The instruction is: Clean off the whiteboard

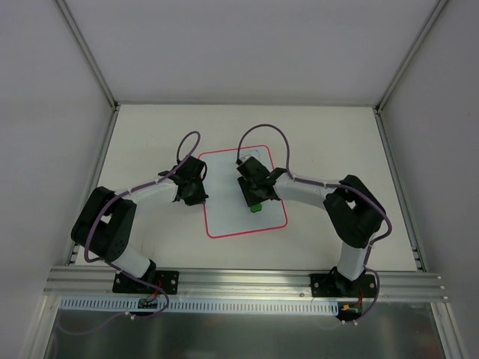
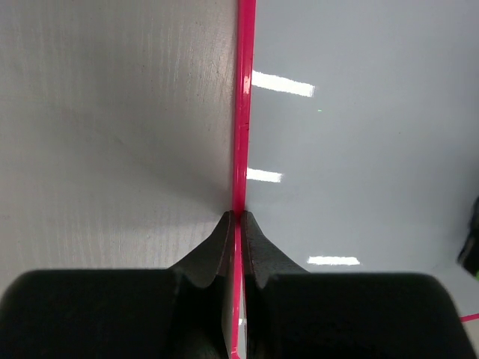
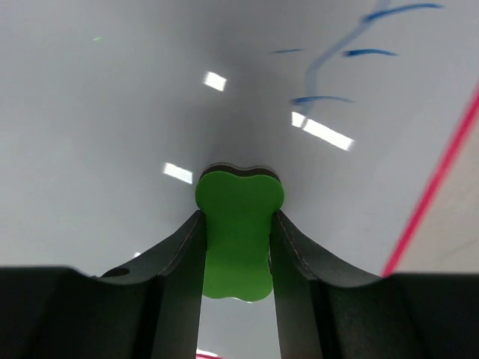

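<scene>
The whiteboard (image 1: 232, 217) lies flat in the middle of the table, white with a thin red-pink rim. My left gripper (image 1: 193, 196) is shut on the board's left rim (image 2: 239, 149) and pinches it between both fingers. My right gripper (image 1: 254, 196) is over the board and is shut on the green block (image 3: 238, 228), an eraser with a dark underside held against the board. Blue pen lines (image 3: 329, 67) show on the board beyond the eraser, towards the upper right of the right wrist view. In the top view the arm hides only part of them.
The table (image 1: 150, 134) is pale and walled in by white panels at the back and sides. An aluminium rail (image 1: 239, 283) runs along the near edge, where both arm bases are bolted. Purple cables loop above both wrists.
</scene>
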Tool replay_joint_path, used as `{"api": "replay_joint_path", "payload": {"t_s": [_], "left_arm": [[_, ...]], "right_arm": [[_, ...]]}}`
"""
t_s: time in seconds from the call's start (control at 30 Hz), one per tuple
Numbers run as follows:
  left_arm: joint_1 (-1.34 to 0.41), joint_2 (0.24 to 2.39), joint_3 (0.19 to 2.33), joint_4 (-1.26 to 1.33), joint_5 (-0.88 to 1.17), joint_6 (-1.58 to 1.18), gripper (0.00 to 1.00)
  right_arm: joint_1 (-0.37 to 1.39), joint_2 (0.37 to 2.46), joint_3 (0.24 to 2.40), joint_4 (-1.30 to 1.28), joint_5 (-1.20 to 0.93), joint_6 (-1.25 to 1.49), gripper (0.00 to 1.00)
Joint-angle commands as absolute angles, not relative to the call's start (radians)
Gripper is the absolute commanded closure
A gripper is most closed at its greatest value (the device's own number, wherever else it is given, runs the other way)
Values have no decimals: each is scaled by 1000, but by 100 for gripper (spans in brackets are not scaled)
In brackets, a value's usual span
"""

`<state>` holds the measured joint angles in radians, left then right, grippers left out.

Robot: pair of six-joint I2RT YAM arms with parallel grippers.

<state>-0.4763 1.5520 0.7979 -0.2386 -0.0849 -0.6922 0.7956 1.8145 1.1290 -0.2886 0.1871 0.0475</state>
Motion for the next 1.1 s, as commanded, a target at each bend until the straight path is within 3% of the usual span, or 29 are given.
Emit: {"api": "replay_joint_path", "payload": {"t_s": [0.0,0.23,0.4,0.6,0.8,1.07], "left_arm": [[-472,1602,741,-344,-87,-692,100],[-472,1595,744,-342,-81,-695,100],[-472,1597,738,-341,-72,-698,100],[-472,1592,716,-342,-58,-684,100],[-474,1603,695,-341,-38,-675,100],[-472,1571,683,-339,-25,-676,100]], "right_arm": [[890,1894,1170,-345,37,35,100],[966,1914,1206,-360,-23,26,100],[940,1904,1175,-357,130,41,100],[749,1898,1178,-356,199,45,100],[594,1991,1401,-426,166,8,100],[636,2177,1629,-537,101,8,100]]}}
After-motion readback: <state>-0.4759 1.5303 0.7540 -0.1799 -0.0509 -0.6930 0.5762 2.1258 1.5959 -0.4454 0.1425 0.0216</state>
